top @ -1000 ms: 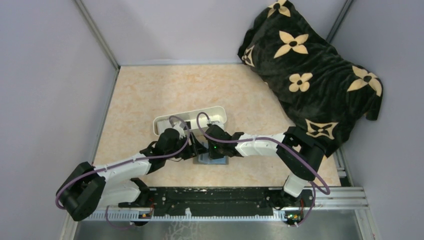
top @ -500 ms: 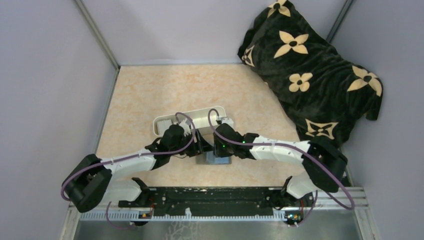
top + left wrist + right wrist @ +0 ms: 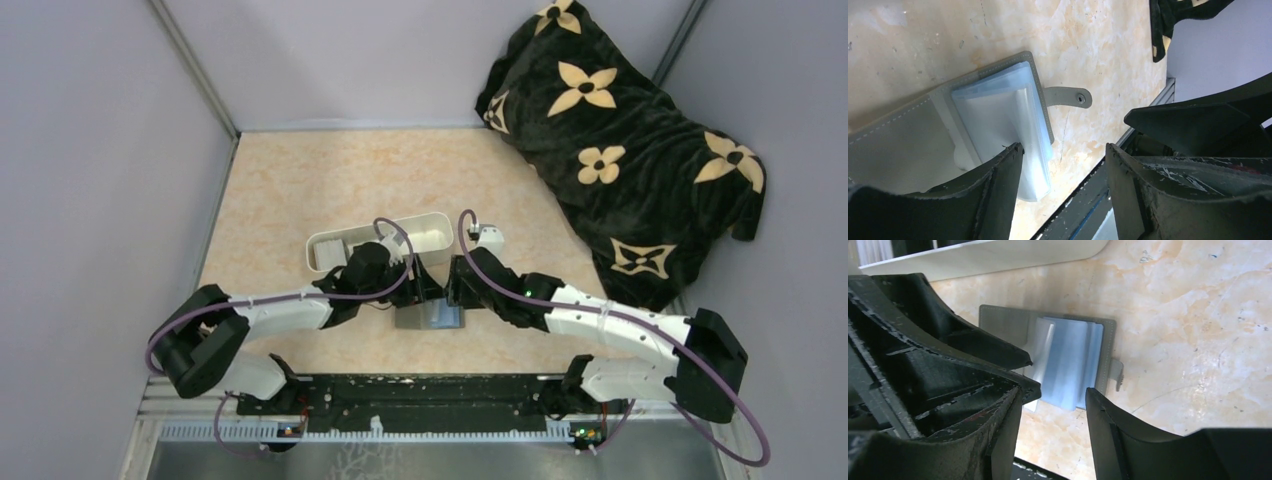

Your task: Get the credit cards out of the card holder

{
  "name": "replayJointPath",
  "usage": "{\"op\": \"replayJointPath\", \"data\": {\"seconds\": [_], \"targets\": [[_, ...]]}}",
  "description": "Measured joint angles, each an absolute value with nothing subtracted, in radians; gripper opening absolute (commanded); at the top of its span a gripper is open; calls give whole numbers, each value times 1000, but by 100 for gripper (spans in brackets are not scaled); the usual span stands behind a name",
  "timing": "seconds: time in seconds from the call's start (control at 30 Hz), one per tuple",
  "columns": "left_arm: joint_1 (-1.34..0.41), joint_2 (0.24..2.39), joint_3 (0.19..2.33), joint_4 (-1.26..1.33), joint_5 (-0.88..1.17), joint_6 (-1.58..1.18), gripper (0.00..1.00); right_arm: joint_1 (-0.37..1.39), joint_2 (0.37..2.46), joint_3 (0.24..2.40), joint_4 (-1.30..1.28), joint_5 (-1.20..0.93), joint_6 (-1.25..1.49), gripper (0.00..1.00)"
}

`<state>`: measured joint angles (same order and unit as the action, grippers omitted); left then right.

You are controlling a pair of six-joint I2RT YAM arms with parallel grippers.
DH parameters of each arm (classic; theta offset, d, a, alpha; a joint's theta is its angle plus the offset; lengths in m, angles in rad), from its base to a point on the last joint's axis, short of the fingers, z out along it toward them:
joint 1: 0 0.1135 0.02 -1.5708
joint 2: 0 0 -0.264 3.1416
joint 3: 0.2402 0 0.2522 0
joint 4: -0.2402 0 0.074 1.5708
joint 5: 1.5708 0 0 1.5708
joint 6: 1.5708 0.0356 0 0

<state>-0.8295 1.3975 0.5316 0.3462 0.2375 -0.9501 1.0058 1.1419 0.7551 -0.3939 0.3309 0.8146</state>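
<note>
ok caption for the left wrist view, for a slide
Open left end effector at the unfolded grey card holder.

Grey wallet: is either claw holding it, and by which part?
Neither. The left gripper and right gripper both stand open over the grey wallet, gripping nothing.

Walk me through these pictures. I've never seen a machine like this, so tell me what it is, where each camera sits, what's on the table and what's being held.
Two robot arms, left and right, stand at the near edge of a table. One picture looks down from above; the other two come from wrist cameras, each showing its own black fingers. On it lie an open grey card holder, a long white tray and a black flowered blanket. The left gripper and right gripper both stand open at the card holder, holding nothing. Whether credit cards sit in its pockets, I cannot tell.
</note>
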Motion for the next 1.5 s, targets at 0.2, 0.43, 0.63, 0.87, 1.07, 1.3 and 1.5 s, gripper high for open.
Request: {"op": "replayJointPath", "data": {"seconds": [0.2, 0.43, 0.63, 0.87, 1.07, 1.3, 1.5], "targets": [[-835, 1388, 539, 315, 210, -947, 68, 1003, 1142, 719, -382, 338, 823, 52], [-836, 1216, 538, 243, 138, -929, 68, 983, 1283, 693, -323, 264, 822, 53], [-836, 1114, 497, 191, 74, -922, 68, 983, 1359, 694, -253, 213, 816, 53], [-836, 1047, 437, 122, 16, -922, 68, 983, 1436, 694, -208, 181, 813, 53], [-836, 1030, 418, 72, -16, -921, 68, 983, 1459, 694, -146, 155, 814, 50], [-836, 1030, 339, 15, -59, -920, 68, 983, 1468, 694, -126, 146, 814, 35], [-836, 992, 291, -33, -85, -925, 68, 983, 1484, 694, -125, 142, 812, 10]]}}
